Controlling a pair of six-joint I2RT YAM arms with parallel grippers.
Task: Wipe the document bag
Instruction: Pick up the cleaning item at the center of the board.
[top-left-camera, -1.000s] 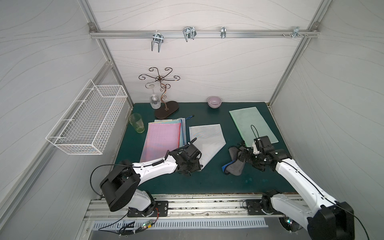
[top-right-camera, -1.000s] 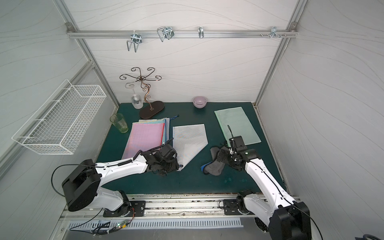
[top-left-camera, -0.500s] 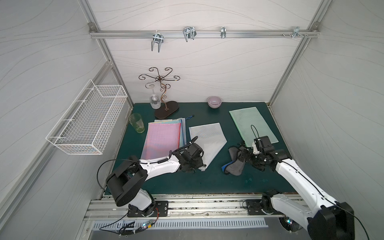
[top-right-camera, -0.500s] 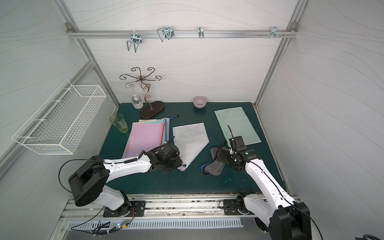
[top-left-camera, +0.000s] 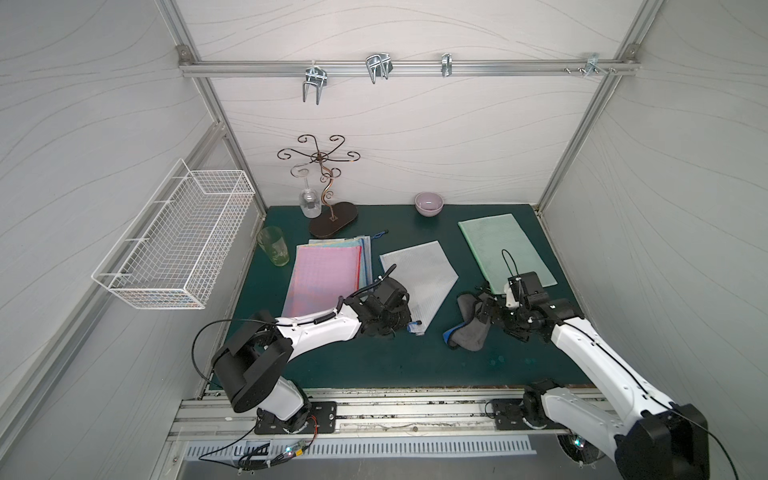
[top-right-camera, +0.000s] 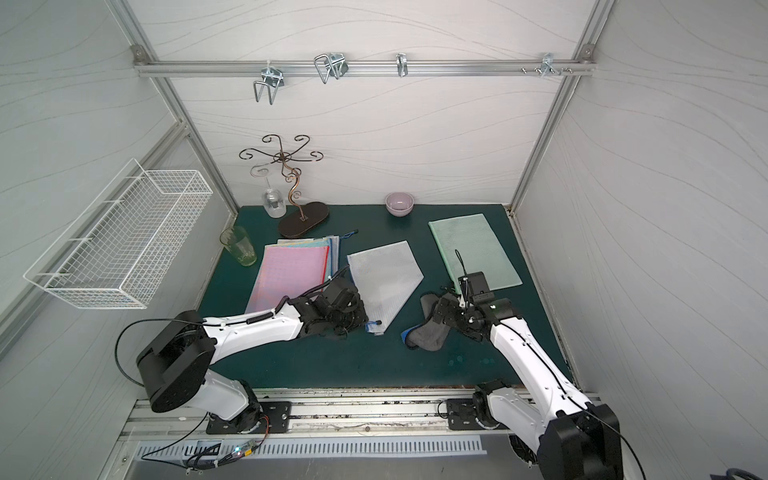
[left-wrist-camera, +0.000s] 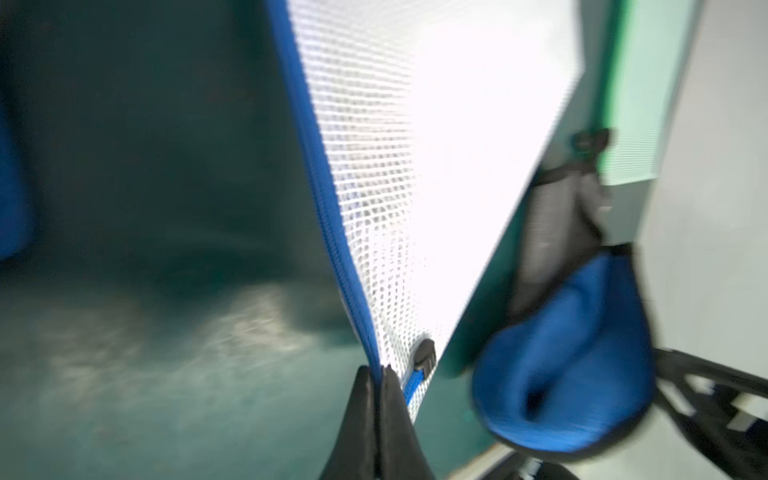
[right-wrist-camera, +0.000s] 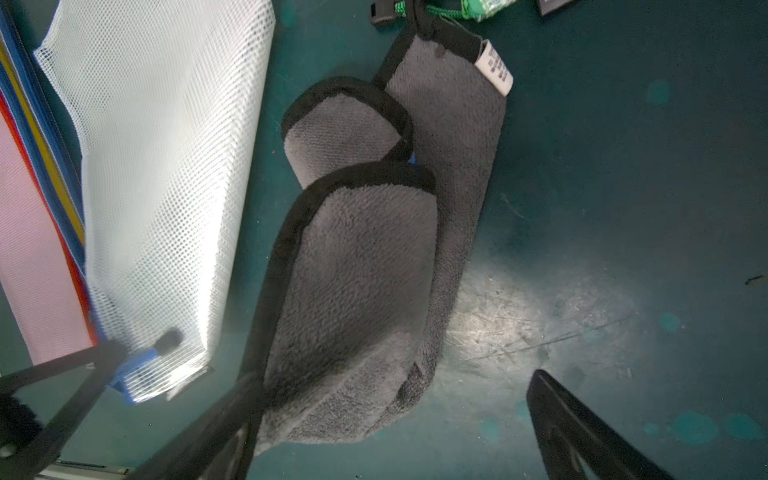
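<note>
**Bench stock: bag and cloth**

Bench (top-left-camera: 374, 365): green.
Bag (top-left-camera: 419, 274): white mesh, lying at centre.
Cloth (top-left-camera: 469, 328): grey, crumpled, at bag's 4 o'clock.
Left fingers (left-wrist-camera: 361, 415): pinched tight on bag's blue-edged 6 o'clock corner.
Right fingers (right-wrist-camera: 582, 428): spread wide over cloth.

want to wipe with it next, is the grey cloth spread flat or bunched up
Bunched up: the grey fleecy cloth with black edging lies folded over itself in overlapping lobes on the green mat.

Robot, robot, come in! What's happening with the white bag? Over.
Left gripper shut on the white bag at its zipper corner. Right gripper open over the grey cloth, not gripping. Nothing lying on the bag. Over.
</note>
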